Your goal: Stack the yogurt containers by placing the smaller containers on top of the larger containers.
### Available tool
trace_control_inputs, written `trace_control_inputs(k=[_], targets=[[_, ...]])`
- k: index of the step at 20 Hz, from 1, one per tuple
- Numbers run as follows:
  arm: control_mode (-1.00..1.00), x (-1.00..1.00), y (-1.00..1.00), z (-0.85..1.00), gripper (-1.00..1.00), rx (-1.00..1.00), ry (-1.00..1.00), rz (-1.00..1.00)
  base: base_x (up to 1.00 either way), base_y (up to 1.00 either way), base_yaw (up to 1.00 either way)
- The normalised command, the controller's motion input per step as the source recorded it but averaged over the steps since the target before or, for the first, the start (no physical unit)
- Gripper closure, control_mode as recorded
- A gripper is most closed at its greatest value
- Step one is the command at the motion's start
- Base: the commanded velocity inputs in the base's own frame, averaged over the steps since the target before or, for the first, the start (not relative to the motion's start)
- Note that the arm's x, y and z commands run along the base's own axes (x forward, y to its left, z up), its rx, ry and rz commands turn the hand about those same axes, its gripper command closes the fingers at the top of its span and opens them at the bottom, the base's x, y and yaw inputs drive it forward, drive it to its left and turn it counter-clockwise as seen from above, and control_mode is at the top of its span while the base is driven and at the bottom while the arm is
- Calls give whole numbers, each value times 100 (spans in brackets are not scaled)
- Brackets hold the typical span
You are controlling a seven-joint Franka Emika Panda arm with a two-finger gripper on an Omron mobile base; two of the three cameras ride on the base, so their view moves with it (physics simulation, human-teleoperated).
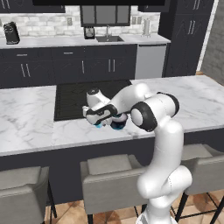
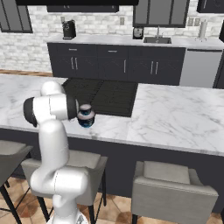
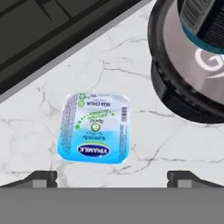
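So the gripper hung right over the tiny light-blue cup, fingers spread wide with nothing held, and the cup sat below and just ahead of them on the marble counter. Three containers total: that squarish foil-lidded one, plus two round dark cups, the lesser cup stacked on the widest cup just beside it, near the black cooktop.

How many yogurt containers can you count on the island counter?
3. The light-blue cup lies alone on the marble beside the cooktop. The smaller dark cup already sits on the larger dark cup, right beside it. The arm may hide others.
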Motion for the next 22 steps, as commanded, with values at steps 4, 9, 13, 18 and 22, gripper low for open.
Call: trace_control_inputs(k=[4, 9, 13, 18, 22], targets=[[-100, 32, 9, 0, -100, -1, 2, 0, 0, 0, 0], [-100, 27, 6, -1, -100, -1, 6, 0, 0, 0, 0], [-100, 23, 3, -8, -100, -3, 10, 0, 0, 0, 0], [-100, 15, 0, -9, -100, -2, 10, 0, 0, 0, 0], [-100, 5, 0, -11, -100, -2, 7, 0, 0, 0, 0]])
